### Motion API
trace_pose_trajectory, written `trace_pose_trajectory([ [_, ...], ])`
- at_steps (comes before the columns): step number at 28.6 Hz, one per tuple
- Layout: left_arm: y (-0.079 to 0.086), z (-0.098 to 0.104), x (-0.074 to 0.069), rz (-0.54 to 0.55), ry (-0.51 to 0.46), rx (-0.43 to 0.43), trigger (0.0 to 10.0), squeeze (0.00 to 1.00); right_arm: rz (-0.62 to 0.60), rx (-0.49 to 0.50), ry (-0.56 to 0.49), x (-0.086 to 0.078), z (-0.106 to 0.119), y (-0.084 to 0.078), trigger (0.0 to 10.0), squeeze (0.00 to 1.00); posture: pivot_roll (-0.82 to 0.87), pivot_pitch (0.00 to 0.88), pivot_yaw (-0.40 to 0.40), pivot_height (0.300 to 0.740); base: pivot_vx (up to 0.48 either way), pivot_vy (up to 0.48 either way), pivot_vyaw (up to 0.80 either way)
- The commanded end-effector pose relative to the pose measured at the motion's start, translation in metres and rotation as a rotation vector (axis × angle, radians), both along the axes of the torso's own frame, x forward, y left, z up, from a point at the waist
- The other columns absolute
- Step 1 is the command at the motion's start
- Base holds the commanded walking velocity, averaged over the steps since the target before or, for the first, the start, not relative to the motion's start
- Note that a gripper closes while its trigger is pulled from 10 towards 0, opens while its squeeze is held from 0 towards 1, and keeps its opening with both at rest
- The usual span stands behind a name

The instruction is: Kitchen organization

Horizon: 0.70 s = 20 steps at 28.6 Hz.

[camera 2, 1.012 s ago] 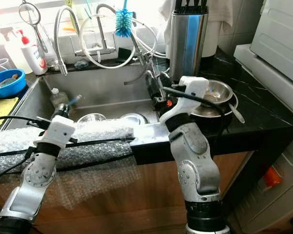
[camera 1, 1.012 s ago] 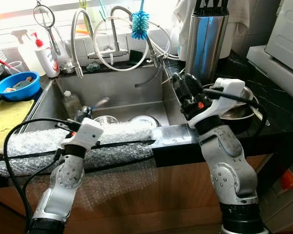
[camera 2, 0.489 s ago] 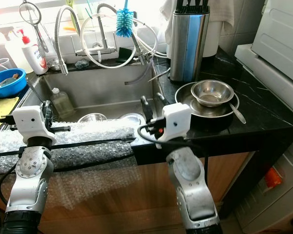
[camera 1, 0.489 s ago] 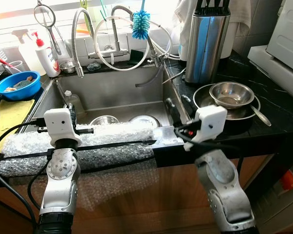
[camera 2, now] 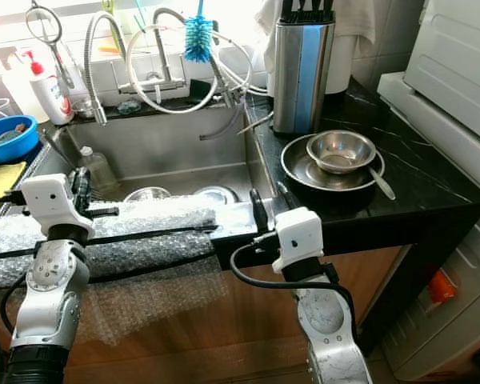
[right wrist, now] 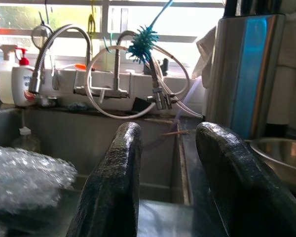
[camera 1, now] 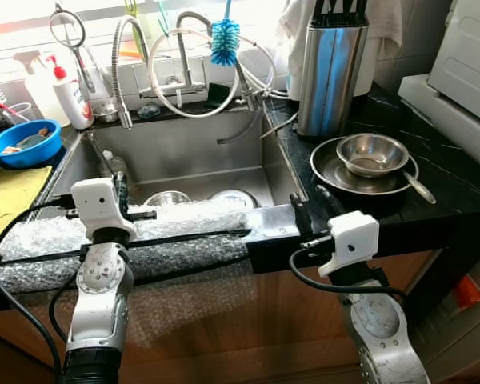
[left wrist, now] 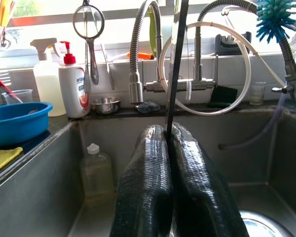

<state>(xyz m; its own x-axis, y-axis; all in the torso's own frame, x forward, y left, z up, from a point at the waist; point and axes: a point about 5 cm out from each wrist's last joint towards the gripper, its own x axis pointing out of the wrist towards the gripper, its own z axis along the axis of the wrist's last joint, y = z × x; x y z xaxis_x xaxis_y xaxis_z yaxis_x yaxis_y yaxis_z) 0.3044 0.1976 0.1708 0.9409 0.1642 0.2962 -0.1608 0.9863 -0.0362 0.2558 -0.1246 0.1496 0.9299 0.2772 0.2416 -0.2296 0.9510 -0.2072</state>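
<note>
Front edge: bubble wrap [camera 1: 168, 232] strapped along the sink's front rim. Left tool [camera 1: 122, 190] just above the wrap, fingers [left wrist: 148, 187] pressed together, holding a long, thin dark utensil. Right tool [camera 1: 308, 212] at the tabletop [camera 1: 456, 192] edge, fingers [right wrist: 113, 187] spread wide, empty. Sink [camera 1: 184, 148]: two steel bowls [camera 1: 170, 198] and a plastic bottle [camera 1: 116, 166] inside. Tabletop, right: small steel bowl [camera 1: 372, 152] in a pan [camera 1: 336, 172], spoon [camera 1: 418, 186] beside. Behind: knife block [camera 1: 328, 68], faucet [camera 1: 180, 56], blue brush [camera 1: 224, 40], soap dispenser [camera 1: 70, 92]. Far left: blue bowl [camera 1: 20, 144].

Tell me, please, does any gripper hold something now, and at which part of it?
A long, thin utensil is held by its lower end. The left gripper has its fingers pressed together over the sink; the right gripper is open with nothing between its fingers, at the counter edge.
</note>
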Motion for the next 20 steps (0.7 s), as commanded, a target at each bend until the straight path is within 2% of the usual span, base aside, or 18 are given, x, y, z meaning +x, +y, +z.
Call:
trace_pose_trajectory([
  [1, 0.006, 0.009, 0.002, 0.014, -0.028, -0.018, 10.0, 0.00, -0.002, 0.003, -0.007, 0.000, 0.000, 0.000, 10.0, 0.00, -0.12, 0.000, 0.115, 0.740, 0.000, 0.000, 0.00],
  [4, 0.008, 0.013, 0.009, 0.015, -0.040, -0.081, 10.0, 0.00, -0.010, 0.009, -0.015, 0.000, 0.000, 0.001, 10.0, 0.00, -0.12, 0.000, 0.117, 0.740, 0.000, 0.000, 0.00],
  [5, 0.008, 0.013, 0.009, 0.015, -0.040, -0.081, 10.0, 0.00, -0.010, 0.009, -0.015, 0.000, 0.000, 0.001, 10.0, 0.00, -0.12, 0.000, 0.117, 0.740, 0.000, 0.000, 0.00],
  [9, 0.004, 0.010, 0.024, -0.020, -0.005, -0.121, 10.0, 0.00, 0.007, -0.003, -0.025, -0.003, -0.002, 0.006, 10.0, 0.00, -0.12, 0.000, 0.125, 0.740, 0.000, 0.000, 0.00],
  [12, 0.003, 0.008, 0.027, -0.026, 0.008, -0.128, 10.0, 0.00, 0.011, -0.009, -0.026, -0.004, -0.003, 0.007, 10.0, 0.00, -0.12, 0.000, 0.125, 0.740, 0.000, 0.000, 0.00],
  [18, -0.014, 0.002, 0.061, -0.117, 0.113, -0.122, 10.0, 0.00, 0.024, -0.019, -0.024, -0.015, -0.010, 0.011, 10.0, 0.00, -0.15, 0.000, 0.150, 0.740, 0.000, 0.000, 0.00],
  [20, -0.015, 0.002, 0.064, -0.119, 0.120, -0.130, 10.0, 0.00, 0.026, -0.025, -0.024, -0.016, -0.011, 0.011, 10.0, 0.00, -0.15, 0.000, 0.153, 0.740, 0.000, 0.000, 0.00],
])
